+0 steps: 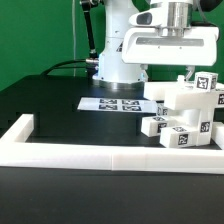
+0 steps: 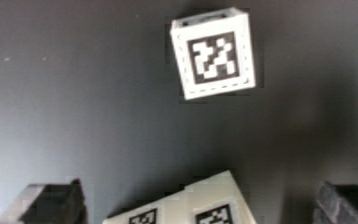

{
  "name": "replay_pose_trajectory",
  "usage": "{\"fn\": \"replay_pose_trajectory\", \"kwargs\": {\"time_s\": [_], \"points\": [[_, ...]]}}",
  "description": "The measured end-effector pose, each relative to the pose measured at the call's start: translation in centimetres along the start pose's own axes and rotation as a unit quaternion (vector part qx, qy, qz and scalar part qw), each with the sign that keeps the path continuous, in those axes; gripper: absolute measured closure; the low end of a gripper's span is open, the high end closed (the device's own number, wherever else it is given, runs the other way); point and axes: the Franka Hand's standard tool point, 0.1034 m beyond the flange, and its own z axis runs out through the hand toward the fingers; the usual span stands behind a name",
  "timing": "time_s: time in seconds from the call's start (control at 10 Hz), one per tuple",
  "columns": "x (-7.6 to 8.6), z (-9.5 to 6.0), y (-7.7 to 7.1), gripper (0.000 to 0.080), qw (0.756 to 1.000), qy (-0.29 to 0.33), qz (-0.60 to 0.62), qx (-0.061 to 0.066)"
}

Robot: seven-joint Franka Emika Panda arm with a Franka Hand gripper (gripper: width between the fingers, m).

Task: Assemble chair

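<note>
Several white chair parts with black-and-white tags (image 1: 190, 108) stand clustered on the black table at the exterior view's right, with small blocks (image 1: 156, 125) in front of them. My gripper (image 1: 187, 77) hangs just behind this cluster. In the wrist view my gripper (image 2: 197, 198) is open, and its dark fingers (image 2: 51, 202) stand wide apart. A white part with two tags (image 2: 190, 208) lies between them, touching neither finger. A separate white block with one tag (image 2: 215, 56) lies further off on the table.
The marker board (image 1: 114, 103) lies flat at the robot's base. A long white border rail (image 1: 100, 156) runs along the front and turns back at the exterior view's left (image 1: 20, 128). A black cable runs behind the table.
</note>
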Motion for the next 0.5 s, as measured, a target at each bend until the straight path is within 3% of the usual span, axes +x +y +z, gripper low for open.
{"fn": "replay_pose_trajectory", "kwargs": {"time_s": [0.2,0.5], "points": [[-0.72,0.33,-0.51,0.0151,0.999,-0.049,0.001,0.009],[-1.08,0.51,-1.10,0.0151,0.999,-0.039,-0.021,0.007]]}}
